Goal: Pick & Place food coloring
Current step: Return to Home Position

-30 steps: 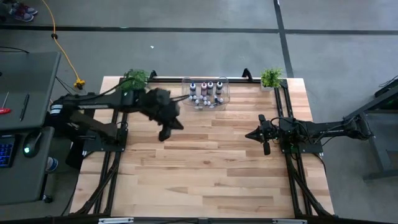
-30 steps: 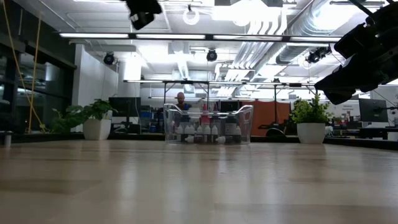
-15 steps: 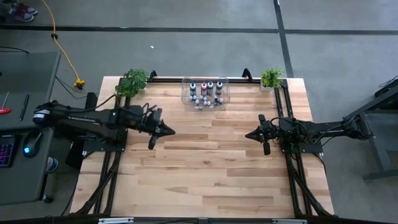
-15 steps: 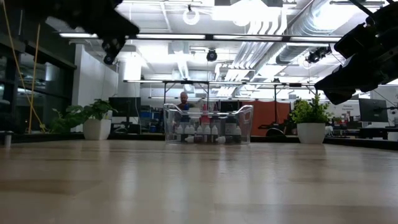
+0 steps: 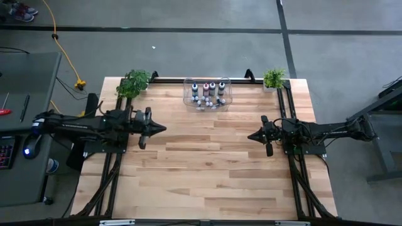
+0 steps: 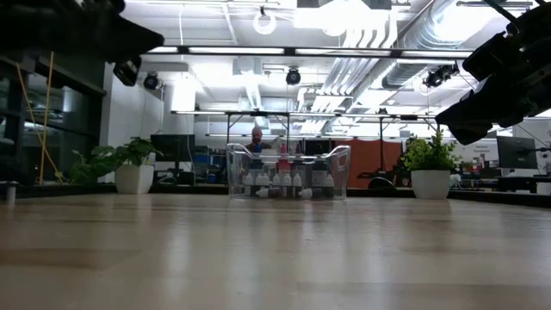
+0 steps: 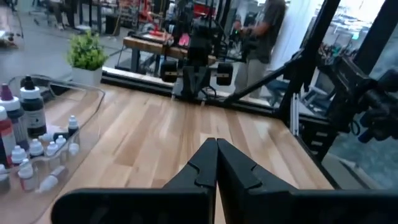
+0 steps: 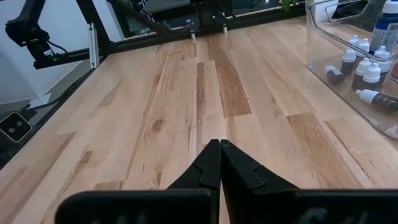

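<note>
Light wooden planks form the tabletop (image 5: 207, 163), which is bounded by a black frame and stands in an open workshop with ceiling ducts and strip lights. At the far edge, midway along, sits a clear plastic bin (image 5: 186, 94) with rounded corners. All of the food coloring bottles (image 5: 207, 94) are inside this bin: the larger ones, with dark, blue or pink bodies, stand upright toward the rear, and the small whitish ones cluster in front, at least one lying on its side. A small potted plant (image 5: 134, 81) stands at the far left corner and a second potted plant (image 5: 274, 78) at the far right corner. The left gripper (image 5: 162, 128) hangs above the table's left side, well apart from the bin, fingers pressed together and holding nothing. The right gripper (image 5: 250, 135) hangs above the right side, likewise pinched closed and empty, pointing toward the centre. Beyond the table, a person (image 6: 256, 136) is visible behind the bin.
</note>
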`<state>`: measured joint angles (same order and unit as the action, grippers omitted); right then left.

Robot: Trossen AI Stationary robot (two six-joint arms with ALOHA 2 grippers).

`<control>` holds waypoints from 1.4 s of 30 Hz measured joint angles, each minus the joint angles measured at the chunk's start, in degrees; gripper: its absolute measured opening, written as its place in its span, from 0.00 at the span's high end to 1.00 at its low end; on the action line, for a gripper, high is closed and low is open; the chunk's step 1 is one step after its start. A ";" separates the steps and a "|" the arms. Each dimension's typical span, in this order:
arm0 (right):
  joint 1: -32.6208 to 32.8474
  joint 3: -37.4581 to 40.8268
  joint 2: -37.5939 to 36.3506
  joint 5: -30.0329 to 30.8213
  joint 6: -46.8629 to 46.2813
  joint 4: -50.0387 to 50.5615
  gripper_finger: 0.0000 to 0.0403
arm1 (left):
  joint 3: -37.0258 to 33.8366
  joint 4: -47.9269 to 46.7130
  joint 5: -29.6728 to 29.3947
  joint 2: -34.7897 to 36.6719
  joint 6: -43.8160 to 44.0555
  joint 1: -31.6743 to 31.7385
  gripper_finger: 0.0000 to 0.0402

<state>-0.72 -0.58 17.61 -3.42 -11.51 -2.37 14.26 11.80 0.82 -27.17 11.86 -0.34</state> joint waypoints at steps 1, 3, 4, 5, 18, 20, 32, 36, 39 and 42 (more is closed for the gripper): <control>-0.01 0.00 0.01 0.00 0.00 0.02 1.00 | -0.53 -0.34 -0.02 1.35 -0.02 0.00 1.00; 0.00 -0.01 0.01 -0.01 0.00 0.00 1.00 | -1.61 -0.39 -0.29 3.88 0.00 0.00 1.00; 0.01 0.00 0.01 0.00 -0.02 0.00 1.00 | -2.18 -0.38 -0.36 5.34 0.00 0.00 1.00; 0.00 0.00 0.01 0.00 0.00 0.00 1.00 | -2.81 -0.32 -0.37 6.76 0.00 0.00 1.00; 0.00 0.00 0.00 0.00 -0.01 -0.01 1.00 | -9.86 1.20 -0.52 21.08 0.42 0.00 1.00; 0.00 -0.01 0.01 0.00 0.00 0.00 1.00 | -10.71 2.76 -0.52 22.23 0.39 0.00 1.00; -0.01 0.00 0.00 0.00 0.00 -0.02 1.00 | -13.42 2.91 -0.71 26.81 -6.87 -0.02 1.00; 0.00 0.00 -0.01 0.00 0.00 -0.02 1.00 | -13.47 0.16 -3.64 26.82 -10.41 -0.02 1.00; -0.01 0.00 -0.01 -0.02 0.00 -0.02 1.00 | -13.49 -2.42 -4.22 26.81 -10.06 -0.03 1.00; 0.00 -0.01 0.01 -0.01 0.00 -0.01 1.00 | -13.51 -4.17 -3.92 26.81 -10.07 -0.04 1.00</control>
<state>-0.73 -0.59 17.62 -3.43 -11.51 -2.38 0.75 7.63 -3.10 -0.36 1.79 -0.38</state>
